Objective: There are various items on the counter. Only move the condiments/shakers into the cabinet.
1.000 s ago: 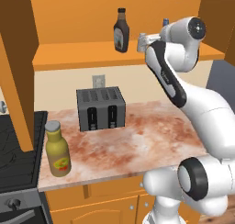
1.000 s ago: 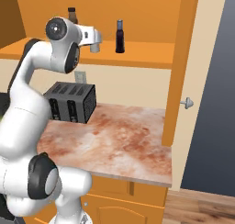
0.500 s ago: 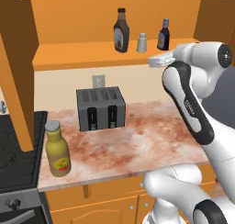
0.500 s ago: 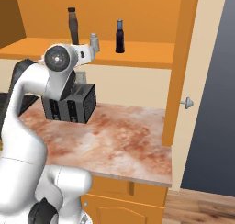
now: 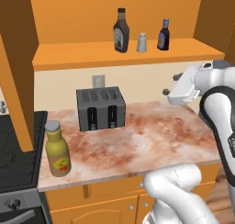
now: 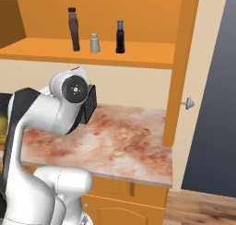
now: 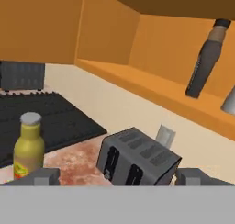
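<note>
Reaching for the yellow bottle [image 5: 57,148] needs care near the toaster [image 5: 101,108]. Go slowly. The gripper [image 5: 170,91] is wide open and empty.

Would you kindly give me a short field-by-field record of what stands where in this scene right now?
shelf: brown bottle, shaker, blue bottle, all upright in a row
counter: toaster near the wall, yellow bottle at the front left edge
claw: open, holding nothing, above the counter's right end, below the shelf
left to move: the yellow bottle, if it counts as a condiment
</note>
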{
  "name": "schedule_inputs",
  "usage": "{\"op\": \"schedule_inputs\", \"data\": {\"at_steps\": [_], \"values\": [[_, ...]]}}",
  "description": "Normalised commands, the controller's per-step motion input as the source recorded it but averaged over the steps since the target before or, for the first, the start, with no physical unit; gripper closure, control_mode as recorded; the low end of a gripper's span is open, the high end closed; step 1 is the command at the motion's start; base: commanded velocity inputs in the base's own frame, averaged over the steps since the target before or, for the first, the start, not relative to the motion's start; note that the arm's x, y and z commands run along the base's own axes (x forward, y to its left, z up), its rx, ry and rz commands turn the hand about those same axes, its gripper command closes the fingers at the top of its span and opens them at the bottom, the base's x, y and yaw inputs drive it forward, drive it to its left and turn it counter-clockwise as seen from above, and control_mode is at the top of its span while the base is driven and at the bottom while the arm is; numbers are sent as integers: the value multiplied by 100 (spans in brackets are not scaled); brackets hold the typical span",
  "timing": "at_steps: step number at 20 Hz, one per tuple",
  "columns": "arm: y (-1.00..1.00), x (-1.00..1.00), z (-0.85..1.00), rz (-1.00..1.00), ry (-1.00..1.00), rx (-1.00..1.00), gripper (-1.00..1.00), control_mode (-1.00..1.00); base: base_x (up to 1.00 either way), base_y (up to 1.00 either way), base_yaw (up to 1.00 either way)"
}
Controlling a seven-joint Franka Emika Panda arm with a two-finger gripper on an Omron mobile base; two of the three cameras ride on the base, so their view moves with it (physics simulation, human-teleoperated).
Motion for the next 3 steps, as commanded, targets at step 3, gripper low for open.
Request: {"op": "schedule_inputs", "data": {"at_steps": [3], "values": [[23,-100,-40,39,6,-18,-100,-100,0,0,0]]}}
